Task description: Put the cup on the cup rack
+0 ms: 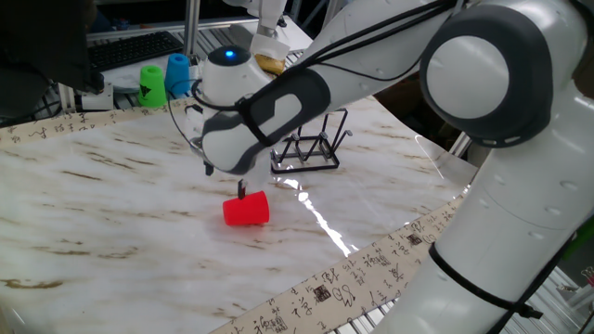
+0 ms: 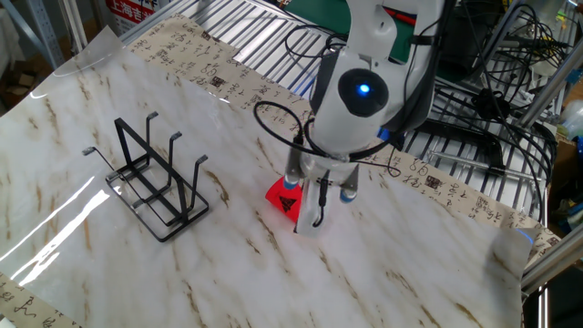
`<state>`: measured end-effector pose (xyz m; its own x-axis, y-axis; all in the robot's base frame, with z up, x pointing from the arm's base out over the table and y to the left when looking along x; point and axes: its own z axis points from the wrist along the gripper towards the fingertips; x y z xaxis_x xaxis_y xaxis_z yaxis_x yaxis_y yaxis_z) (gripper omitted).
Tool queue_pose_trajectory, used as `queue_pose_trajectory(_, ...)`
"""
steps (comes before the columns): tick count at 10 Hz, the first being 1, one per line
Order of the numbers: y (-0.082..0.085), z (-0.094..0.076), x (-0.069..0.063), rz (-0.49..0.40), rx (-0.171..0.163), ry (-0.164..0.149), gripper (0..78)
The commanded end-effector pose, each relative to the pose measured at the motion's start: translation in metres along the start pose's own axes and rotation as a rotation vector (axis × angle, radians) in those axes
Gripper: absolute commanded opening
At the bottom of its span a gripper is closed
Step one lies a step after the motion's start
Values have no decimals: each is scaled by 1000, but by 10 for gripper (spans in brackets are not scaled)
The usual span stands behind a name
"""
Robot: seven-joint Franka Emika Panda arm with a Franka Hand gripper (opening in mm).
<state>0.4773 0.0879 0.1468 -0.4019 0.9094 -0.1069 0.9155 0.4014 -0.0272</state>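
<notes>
The red cup [image 1: 246,211] lies on its side on the marble tabletop; in the other fixed view the cup [image 2: 282,198] shows a dark mark on its side wall. My gripper [image 2: 319,189] hangs just above it, open, its two blue-tipped fingers [image 2: 347,193] spread apart and holding nothing. From the first side the hand hides most of the gripper [image 1: 240,191]; only a dark tip shows over the cup. The black wire cup rack [image 2: 155,182] stands upright to the left, a good distance from the cup, and the cup rack [image 1: 311,153] is partly hidden behind my arm.
A green cup [image 1: 152,83] and a blue cup [image 1: 178,74] stand off the table's far left corner. A patterned strip [image 1: 371,269] borders the table's edges. Metal grating [image 2: 264,36] and cables lie beyond the far edge.
</notes>
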Motion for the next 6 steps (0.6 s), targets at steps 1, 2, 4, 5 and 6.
queue_pose_trajectory(1,39,-42,-92,-1163,193,-50,774)
queue_pose_trajectory(2,40,-41,-95,-1206,208,-60,774)
queue_pose_trajectory(4,39,-41,-96,-1240,213,-73,774)
queue_pose_trajectory(5,33,-39,-92,-1258,210,-64,774)
queue_pose_trajectory(6,29,-36,-86,-1255,208,-62,774)
